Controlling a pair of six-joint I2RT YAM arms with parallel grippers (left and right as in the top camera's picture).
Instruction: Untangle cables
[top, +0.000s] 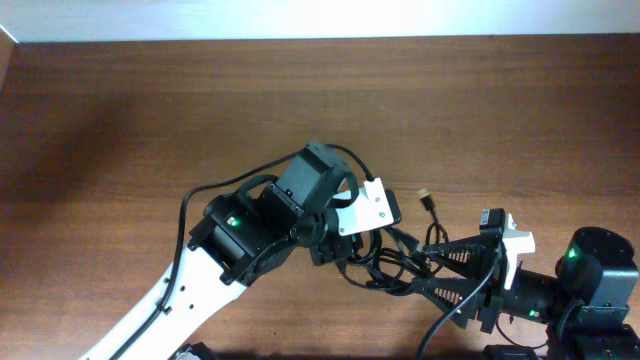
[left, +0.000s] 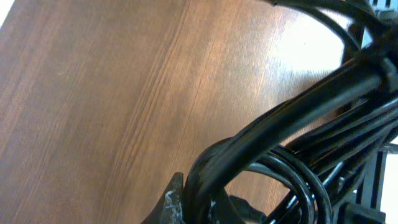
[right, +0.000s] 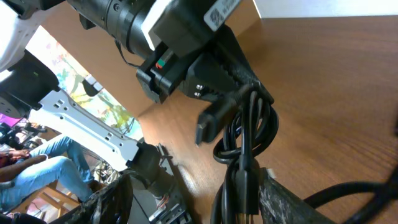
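Nothing legible in any of the three views. Nearest to print: a dark blocky mark on a white plastic panel (right: 186, 18), top centre of the right wrist frame, fixed to the black plastic housing (right: 205, 68) of the left arm; too skewed and blurred to read.

Thin black tangled cables (top: 385, 262) hang above a brown wooden table (top: 150, 110). The left gripper (top: 340, 248) touches one side. The right gripper (top: 428, 268) is spread wide beside them.
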